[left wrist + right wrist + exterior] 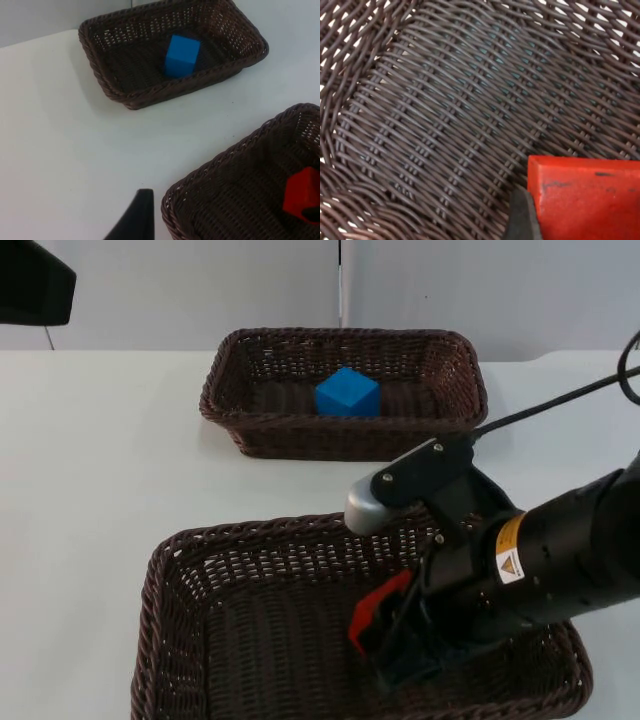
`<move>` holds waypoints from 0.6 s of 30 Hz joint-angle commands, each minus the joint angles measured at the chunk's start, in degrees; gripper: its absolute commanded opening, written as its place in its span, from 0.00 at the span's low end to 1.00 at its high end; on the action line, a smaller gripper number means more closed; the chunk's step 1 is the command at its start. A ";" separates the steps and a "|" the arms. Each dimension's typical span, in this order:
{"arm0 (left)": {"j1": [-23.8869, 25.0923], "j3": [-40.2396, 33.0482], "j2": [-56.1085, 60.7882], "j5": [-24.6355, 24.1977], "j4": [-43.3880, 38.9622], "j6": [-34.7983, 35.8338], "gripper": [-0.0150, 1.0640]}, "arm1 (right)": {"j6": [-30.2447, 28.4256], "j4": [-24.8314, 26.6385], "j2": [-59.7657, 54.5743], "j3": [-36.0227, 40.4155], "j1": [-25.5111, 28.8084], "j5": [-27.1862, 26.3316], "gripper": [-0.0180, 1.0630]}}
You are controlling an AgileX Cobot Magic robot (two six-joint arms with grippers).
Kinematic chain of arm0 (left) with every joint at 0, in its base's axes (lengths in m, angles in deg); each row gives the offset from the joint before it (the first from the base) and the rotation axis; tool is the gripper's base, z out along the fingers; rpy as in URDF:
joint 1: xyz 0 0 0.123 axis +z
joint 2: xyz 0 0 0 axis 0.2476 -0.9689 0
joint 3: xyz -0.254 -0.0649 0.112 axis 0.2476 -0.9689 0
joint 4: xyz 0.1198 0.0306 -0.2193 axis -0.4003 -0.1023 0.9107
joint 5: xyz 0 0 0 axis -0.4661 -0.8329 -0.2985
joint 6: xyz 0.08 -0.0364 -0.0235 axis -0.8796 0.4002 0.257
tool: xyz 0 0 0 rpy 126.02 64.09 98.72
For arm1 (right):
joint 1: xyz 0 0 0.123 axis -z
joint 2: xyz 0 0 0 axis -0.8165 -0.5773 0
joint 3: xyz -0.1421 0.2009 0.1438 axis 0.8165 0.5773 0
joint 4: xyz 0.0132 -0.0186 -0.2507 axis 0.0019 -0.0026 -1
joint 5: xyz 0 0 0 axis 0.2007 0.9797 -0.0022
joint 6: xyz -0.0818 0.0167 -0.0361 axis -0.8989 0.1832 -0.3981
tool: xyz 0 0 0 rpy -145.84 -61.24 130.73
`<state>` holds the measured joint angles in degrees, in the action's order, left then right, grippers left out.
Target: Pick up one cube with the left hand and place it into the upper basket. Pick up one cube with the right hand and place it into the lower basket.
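Note:
My right gripper (pixel 392 642) is low inside the lower basket (pixel 165 570), toward its right half, shut on a red cube (pixel 377 610). In the right wrist view the red cube (pixel 585 197) sits just over the woven basket floor (pixel 445 125), with a black fingertip (pixel 522 217) against its side. A blue cube (pixel 347 393) rests in the middle of the upper basket (pixel 340 440). My left arm (pixel 35 280) waits raised at the back left. Its wrist view takes in the blue cube (pixel 182 55), the upper basket (pixel 100 75) and the red cube (pixel 301 194) in the lower basket (pixel 225 160).
Both dark brown wicker baskets stand on the white table (pixel 100 470), with a strip of bare table between them. The grey partition wall (pixel 200 290) closes the back. The lower basket's left half holds nothing.

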<state>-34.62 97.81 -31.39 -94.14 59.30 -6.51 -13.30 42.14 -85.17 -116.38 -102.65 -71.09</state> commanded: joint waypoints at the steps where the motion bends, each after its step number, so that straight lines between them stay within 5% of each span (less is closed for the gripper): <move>1: -0.27 -0.23 0.42 0.39 0.48 0.18 0.93 | 0.08 0.10 0.00 -0.34 -0.15 -1.00 0.14; 10: -0.27 -0.23 0.42 0.39 0.48 0.18 0.93 | 0.08 0.10 0.00 -0.34 -0.15 -1.00 0.53; 18: -0.27 -0.23 0.42 0.39 0.48 0.18 0.93 | 1.27 0.10 0.00 -0.34 -0.15 -1.14 0.67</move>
<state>-34.62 97.81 -31.39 -94.14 59.30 -6.51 -12.32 42.14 -85.17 -116.38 -102.65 -71.14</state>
